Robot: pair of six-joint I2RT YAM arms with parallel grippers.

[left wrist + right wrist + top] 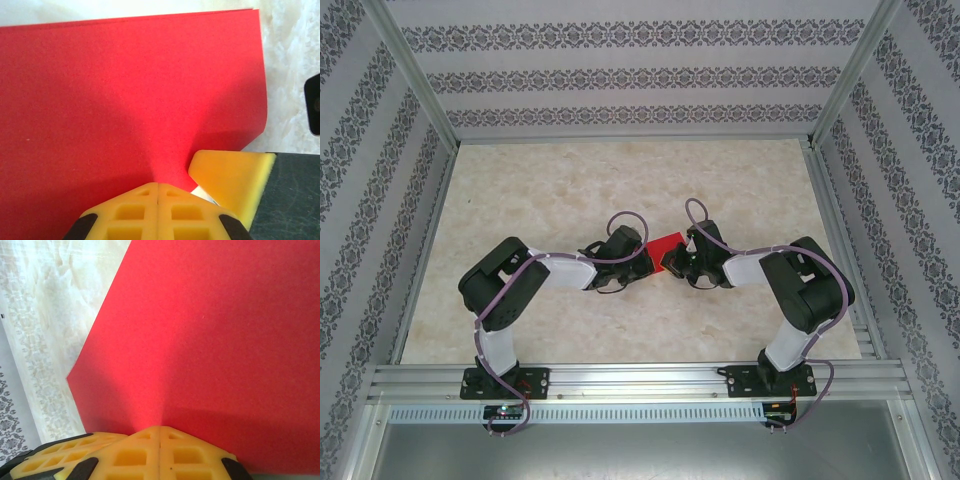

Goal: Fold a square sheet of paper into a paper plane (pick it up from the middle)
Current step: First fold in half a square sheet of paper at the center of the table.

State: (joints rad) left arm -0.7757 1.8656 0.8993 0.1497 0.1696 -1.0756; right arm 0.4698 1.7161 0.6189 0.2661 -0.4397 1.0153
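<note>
Grip is firm: left claw (pixel 158 186) and right claw (pixel 160 429) each pinch closed on the square sheet of paper (pixel 665 242) from facing sides, nearly tip to tip, over the table (pixel 570 180).

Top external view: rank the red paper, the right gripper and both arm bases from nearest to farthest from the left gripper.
1. The red paper, mid-table, touching the tips of the left gripper.
2. The right gripper, just to the right, on the paper's other side.
3. The left arm's base and the right arm's base, at the near edge on either side: too close to call.
</note>
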